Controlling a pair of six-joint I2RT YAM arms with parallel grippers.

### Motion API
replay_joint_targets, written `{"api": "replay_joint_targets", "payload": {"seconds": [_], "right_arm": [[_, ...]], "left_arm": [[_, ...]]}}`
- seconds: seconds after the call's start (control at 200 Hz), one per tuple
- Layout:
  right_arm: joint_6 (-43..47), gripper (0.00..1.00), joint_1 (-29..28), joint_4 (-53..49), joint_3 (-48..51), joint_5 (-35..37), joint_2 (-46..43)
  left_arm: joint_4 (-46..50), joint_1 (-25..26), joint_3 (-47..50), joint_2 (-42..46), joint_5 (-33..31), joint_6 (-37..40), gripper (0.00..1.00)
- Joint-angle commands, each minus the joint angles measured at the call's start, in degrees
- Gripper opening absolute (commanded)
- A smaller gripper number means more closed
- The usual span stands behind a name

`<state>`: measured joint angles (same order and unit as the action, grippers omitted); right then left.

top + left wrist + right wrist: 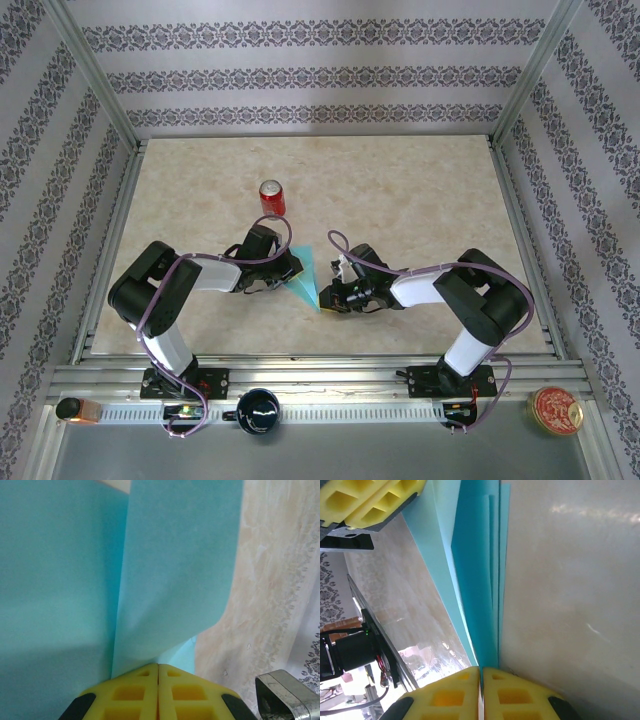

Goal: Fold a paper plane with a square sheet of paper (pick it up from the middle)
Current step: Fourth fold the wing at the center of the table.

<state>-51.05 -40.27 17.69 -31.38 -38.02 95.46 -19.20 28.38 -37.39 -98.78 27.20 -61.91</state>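
Note:
The turquoise sheet of paper (304,281) is folded into a slim pointed wedge, like a paper plane, and is held just above the table by my left arm. My left gripper (289,266) is shut on its wide end. In the left wrist view the yellow fingertips (145,680) meet on a curled flap of paper (170,580). My right gripper (331,297) is slightly open around the pointed end. In the right wrist view its slightly open fingers stand around several stacked layers of paper (477,580), and the left gripper (372,502) shows at the top left.
A red soda can (272,197) stands upright behind the left gripper. On the near rail are a dark round object (258,410) and a red-lidded tin (556,410). Patterned walls enclose the beige table (420,200) on three sides.

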Motion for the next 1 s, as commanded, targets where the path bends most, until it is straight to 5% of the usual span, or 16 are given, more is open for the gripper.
{"api": "replay_joint_targets", "payload": {"seconds": [0.0, 0.465, 0.759, 0.994], "right_arm": [[0.8, 0.12, -0.6, -3.3, 0.7, -1.0, 0.4], [2.1, 0.25, 1.2, -9.8, -2.5, 3.8, -11.7], [1.9, 0.09, -2.0, -9.0, -13.1, 2.4, -0.8], [2.0, 0.06, -2.3, -11.0, -16.1, 6.2, 4.9]], "left_arm": [[0.2, -0.6, 1.6, -1.3, -1.7, -0.3, 0.08], [0.4, -0.6, 1.7, -1.5, -1.5, 0.1, 0.08], [0.3, -0.6, 1.4, -1.9, -1.3, 0.2, 0.08], [-0.3, -0.6, 1.7, -2.2, -1.2, -0.2, 0.08]]}}
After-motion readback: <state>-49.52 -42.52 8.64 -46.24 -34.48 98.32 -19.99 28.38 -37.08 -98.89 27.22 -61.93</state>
